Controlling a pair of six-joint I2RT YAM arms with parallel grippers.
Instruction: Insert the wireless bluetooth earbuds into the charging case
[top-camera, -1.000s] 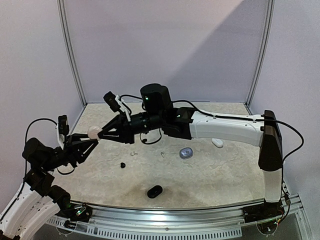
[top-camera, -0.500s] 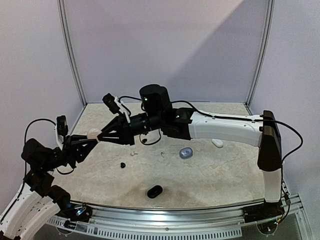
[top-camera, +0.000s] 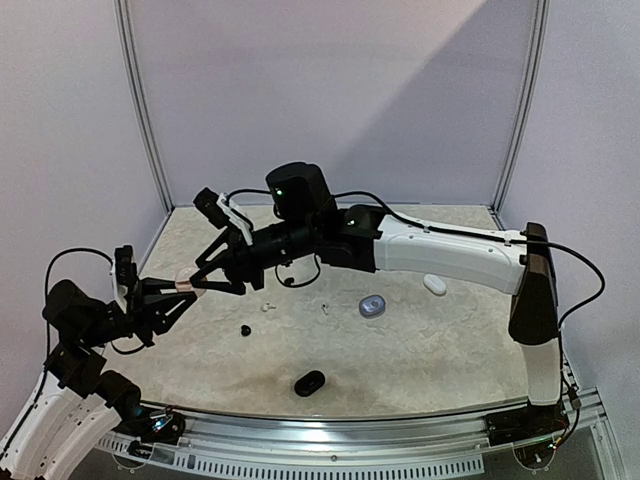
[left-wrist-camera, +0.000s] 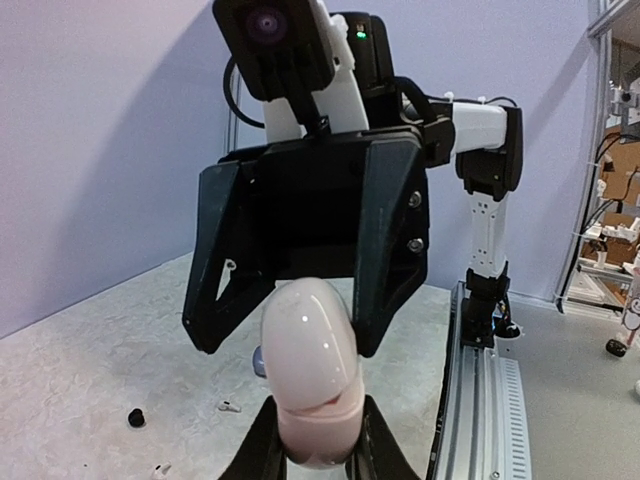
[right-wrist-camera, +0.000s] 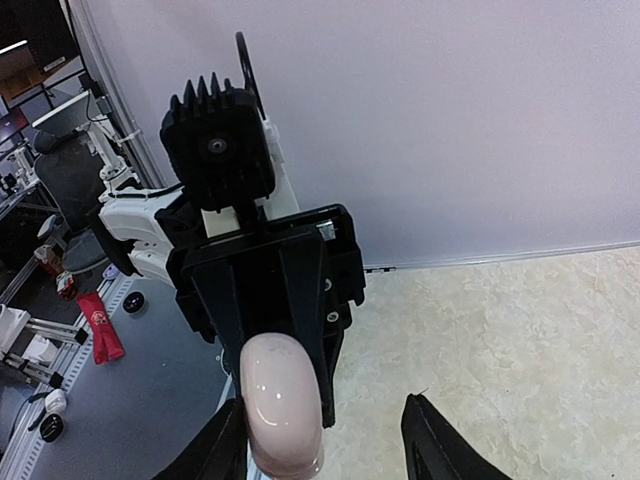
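My left gripper (top-camera: 176, 291) is shut on a pink pebble-shaped charging case (top-camera: 186, 280) and holds it above the table's left side. In the left wrist view the case (left-wrist-camera: 305, 365) stands upright between my fingers (left-wrist-camera: 258, 452), with a thin seam low on its front. My right gripper (top-camera: 196, 279) is open and its black fingers (left-wrist-camera: 388, 262) straddle the case's top. In the right wrist view the case (right-wrist-camera: 283, 400) sits close to my left finger (right-wrist-camera: 215, 452). A black earbud (top-camera: 245, 330) and two white earbuds (top-camera: 266, 307) (top-camera: 326, 308) lie on the table.
A blue-grey case (top-camera: 372, 306), a white case (top-camera: 434, 285) and a black case (top-camera: 310, 382) lie on the table (top-camera: 450, 350). A cable loop (top-camera: 300, 280) hangs under the right arm. Metal posts and purple walls close in the back and sides.
The right gripper has opened, so its open fingers now straddle the pink case. The left gripper has sunk slightly with the case.
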